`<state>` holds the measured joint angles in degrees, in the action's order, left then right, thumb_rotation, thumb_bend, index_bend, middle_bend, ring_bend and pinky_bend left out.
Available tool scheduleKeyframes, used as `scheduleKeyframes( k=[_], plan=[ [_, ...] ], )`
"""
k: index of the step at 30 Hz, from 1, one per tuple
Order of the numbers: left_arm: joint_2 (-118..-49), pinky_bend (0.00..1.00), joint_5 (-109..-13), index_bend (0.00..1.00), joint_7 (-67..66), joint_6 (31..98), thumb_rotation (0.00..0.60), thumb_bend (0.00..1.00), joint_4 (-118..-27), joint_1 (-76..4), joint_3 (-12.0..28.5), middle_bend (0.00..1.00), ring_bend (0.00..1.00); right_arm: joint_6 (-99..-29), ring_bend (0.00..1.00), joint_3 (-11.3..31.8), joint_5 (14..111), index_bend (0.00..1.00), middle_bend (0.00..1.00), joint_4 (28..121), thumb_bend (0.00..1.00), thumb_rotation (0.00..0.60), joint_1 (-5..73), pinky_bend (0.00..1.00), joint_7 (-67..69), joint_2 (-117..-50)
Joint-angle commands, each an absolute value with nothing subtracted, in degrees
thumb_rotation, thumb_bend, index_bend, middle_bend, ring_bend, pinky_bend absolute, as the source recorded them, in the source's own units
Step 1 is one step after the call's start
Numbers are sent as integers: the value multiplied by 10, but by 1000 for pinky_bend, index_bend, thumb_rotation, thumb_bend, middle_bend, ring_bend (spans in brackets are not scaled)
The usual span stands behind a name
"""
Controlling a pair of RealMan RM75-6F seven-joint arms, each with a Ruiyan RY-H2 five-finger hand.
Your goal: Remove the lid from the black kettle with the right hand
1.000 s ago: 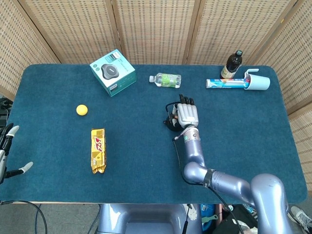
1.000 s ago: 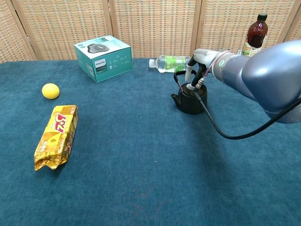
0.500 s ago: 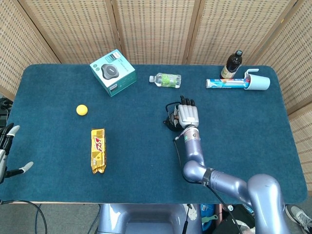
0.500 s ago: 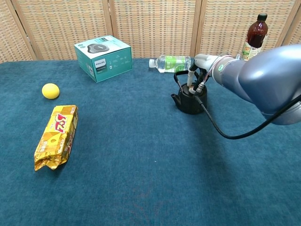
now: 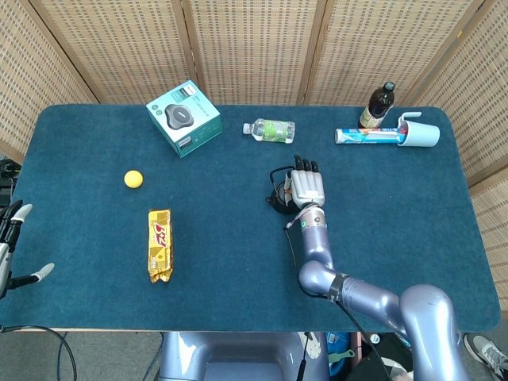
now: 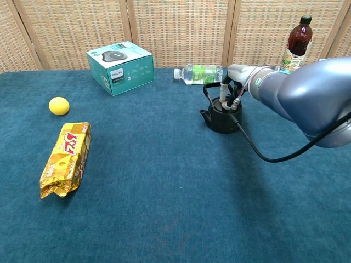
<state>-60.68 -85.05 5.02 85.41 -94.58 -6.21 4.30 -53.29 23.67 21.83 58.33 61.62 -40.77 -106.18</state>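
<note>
We see the blue table (image 5: 95,238) first, then the teal box (image 5: 183,117) at about 11 o'clock from table centre. The snack bar (image 5: 159,245) lies at 8 o'clock, its long axis running 12-to-6. Far edge: water bottle (image 5: 270,129) on its side, dark bottle (image 5: 379,105) upright at 1 o'clock, toothpaste tube (image 5: 365,136) lying into the blue cup (image 5: 421,133). Yellow ball (image 5: 132,178) at 9–10 o'clock.

The black kettle (image 6: 221,118) sits just right of table centre, upright, spout at 9 o'clock in the chest view, wire handle arched over the top. The right hand (image 5: 305,186) is at its right side — not directly above it — fingers pointing to 12 o'clock in the head view and dropping onto the lid (image 6: 225,106). Fingertips (image 6: 224,98) look to touch the lid top, but we cannot tell if they have closed on the knob or only rest there; the lid seems seated on the pot.

Left hand (image 5: 11,246) is at the 9 o'clock table edge, fingers spread, empty, well apart from the kettle. Right is the nearer hand by far.

We judge the next move to be a straight lift, clearing the handle arch.
</note>
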Motion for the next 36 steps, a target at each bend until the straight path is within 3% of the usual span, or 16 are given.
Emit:
scheduleKeyframes(
  k=[1, 9, 20, 29, 36],
  plan=[
    [-607, 0, -851, 0, 50, 854, 600, 146, -946, -62, 43, 0, 0, -533, 0, 237, 221, 597, 0, 583, 587, 600, 615, 0, -407, -1062],
    [-606, 0, -852, 0, 50, 856, 600, 144, -948, -61, 42, 0, 0, -549, 0, 240, 248, 605, 3, 609, 587, 600, 607, 0, -394, -1047],
    [-602, 0, -872, 0, 51, 870, 600, 145, -955, -56, 36, 0, 0, -620, 0, 224, 325, 605, 3, 814, 587, 600, 555, 0, -389, -923],
    [-598, 0, -889, 0, 56, 887, 600, 145, -960, -49, 30, 0, 0, -630, 0, 127, 442, 605, 0, 926, 587, 600, 485, 0, -366, -839],
    [-597, 0, -900, 0, 53, 895, 600, 145, -964, -46, 26, 0, 0, -624, 0, 58, 528, 605, 0, 899, 587, 600, 446, 0, -333, -840]
  ],
)
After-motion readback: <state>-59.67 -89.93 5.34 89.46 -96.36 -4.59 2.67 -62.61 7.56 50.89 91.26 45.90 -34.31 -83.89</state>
